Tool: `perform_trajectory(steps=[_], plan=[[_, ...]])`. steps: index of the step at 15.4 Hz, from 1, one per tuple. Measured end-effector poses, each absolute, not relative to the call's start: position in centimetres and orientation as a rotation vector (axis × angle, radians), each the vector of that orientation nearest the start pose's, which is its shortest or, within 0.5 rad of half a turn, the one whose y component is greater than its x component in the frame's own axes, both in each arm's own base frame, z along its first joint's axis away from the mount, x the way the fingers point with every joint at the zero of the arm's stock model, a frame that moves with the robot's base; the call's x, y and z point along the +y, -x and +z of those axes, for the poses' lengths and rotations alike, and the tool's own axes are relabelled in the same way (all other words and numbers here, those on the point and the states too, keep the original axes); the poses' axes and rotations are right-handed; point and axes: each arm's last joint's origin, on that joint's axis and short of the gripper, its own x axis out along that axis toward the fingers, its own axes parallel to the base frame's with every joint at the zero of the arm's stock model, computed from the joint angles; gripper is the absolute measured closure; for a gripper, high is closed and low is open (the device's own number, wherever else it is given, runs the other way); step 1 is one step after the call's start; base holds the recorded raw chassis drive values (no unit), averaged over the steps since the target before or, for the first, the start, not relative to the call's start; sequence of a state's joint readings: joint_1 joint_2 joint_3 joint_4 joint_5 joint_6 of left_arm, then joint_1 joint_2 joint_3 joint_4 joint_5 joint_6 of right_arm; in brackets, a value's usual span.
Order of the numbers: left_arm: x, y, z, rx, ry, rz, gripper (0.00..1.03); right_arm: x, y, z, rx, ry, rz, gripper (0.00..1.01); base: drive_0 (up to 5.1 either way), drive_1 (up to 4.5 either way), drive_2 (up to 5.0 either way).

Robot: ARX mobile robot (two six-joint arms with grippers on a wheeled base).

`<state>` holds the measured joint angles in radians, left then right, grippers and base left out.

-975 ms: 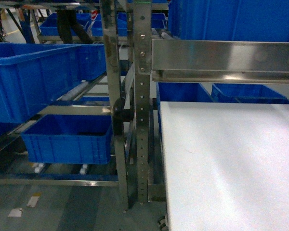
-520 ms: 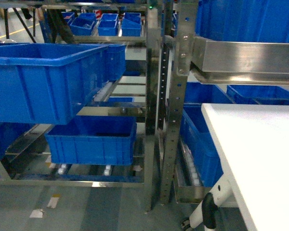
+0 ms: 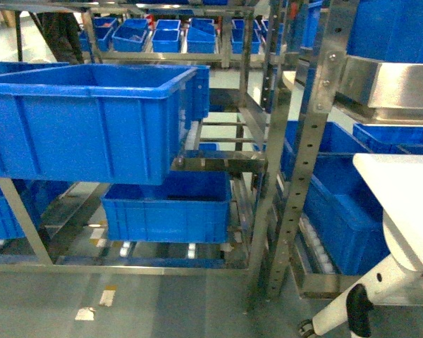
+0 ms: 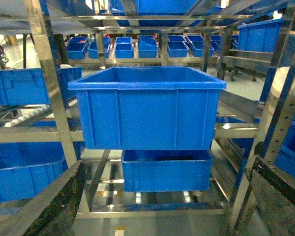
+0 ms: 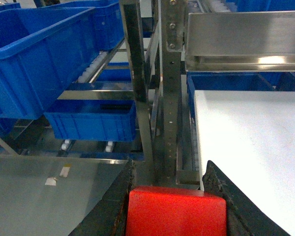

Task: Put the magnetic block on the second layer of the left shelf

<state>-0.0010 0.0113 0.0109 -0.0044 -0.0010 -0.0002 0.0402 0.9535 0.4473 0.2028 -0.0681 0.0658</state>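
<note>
Block: the red block sits at the bottom edge of the right wrist view, clamped between the two dark fingers of the right gripper; its glossy top and front face show, the rest is cut off by the frame.
Right jaws: closed on the block, one finger touching each side of it.
Left gripper: the left gripper shows two dark fingers at the lower corners of the left wrist view, spread wide with nothing between them.
Landmark: the big crate, blue, sits on the second level of the left shelf, open side up; nothing can be seen inside it.
Lower crate: a smaller blue crate stands just below the big crate, on the shelf's bottom rails.
Post: a perforated steel post stands right of the big crate, between the left shelf and the next rack.
Table: a white table lies well to the right of the big crate, past the post; in the right wrist view it is just beyond the block, on the right.
Far crates: rows of small blue crates stand on racks behind the big crate.
Floor: grey floor below the big crate, with small pale tape marks.
</note>
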Motion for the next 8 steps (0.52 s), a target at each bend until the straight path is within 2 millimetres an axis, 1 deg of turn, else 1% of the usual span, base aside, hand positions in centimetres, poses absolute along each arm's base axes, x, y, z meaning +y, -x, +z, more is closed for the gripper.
perform_trajectory(steps=[8], plan=[[-0.01, -9.77, 16.61, 0.003, 0.0, -0.001, 0.05, 1.01, -20.24, 22.38, 0.306, -0.069, 0.097, 0.68, -4.9, 2.54, 2.5]])
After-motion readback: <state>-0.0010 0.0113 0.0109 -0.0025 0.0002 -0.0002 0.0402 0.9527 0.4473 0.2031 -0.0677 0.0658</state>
